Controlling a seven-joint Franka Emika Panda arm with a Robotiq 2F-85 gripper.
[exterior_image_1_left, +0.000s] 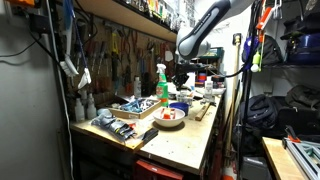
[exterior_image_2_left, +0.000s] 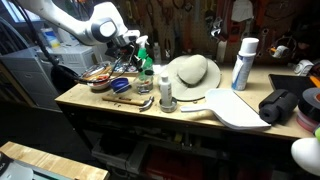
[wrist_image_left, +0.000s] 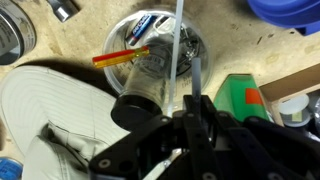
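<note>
My gripper is shut on a thin pale stick, probably a pen, which points out from the fingertips. It hangs over a clear cup that holds an orange pen and a small blue item. The stick's tip lies across the cup's mouth. In an exterior view the gripper is above the bench, beside a green spray bottle, with the cup lower down. In an exterior view the gripper hovers over the middle of the bench.
A white hat sits next to the cup and also shows in the wrist view. A white spray can, a pale board, a black bundle, a blue bowl and other bowls crowd the bench. Tools hang on the wall behind.
</note>
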